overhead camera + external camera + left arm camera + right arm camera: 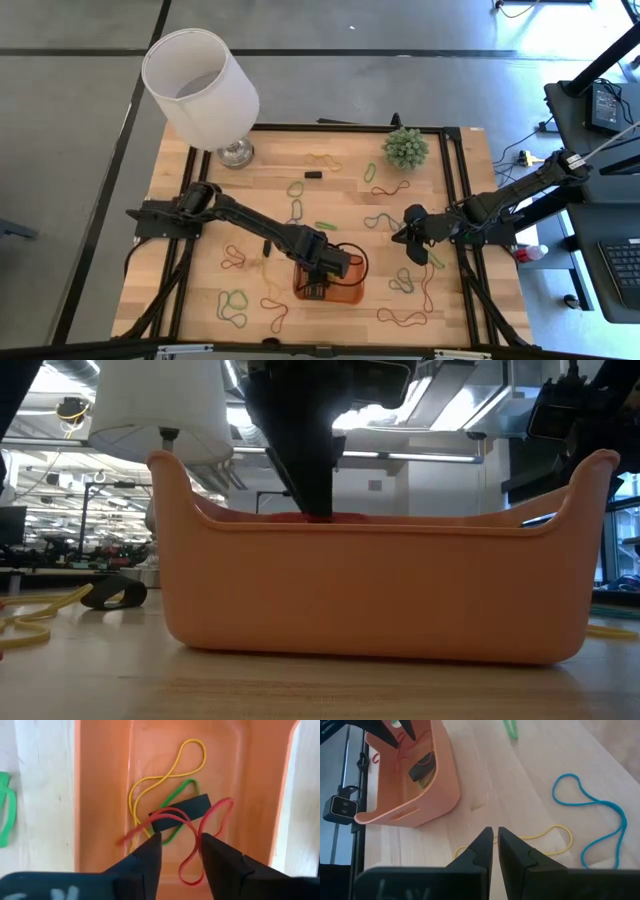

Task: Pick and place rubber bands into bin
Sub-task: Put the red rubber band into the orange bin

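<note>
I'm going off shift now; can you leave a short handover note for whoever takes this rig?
Left gripper: over the bin, jaws apart, red rubber band lying just below them.
Right gripper: jaws shut, empty, over the table right of the bin.
Done: yellow band, green band and the red one in the bin, with a black piece.
Left: many bands scattered on the table, e.g. the blue one.

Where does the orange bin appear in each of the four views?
High view: bin at bottom centre, under the left gripper.
Low view: its wall fills the middle.
Left wrist view: its floor fills the frame.
Right wrist view: upper left.
Shared landmark: the left gripper over the bin.
</note>
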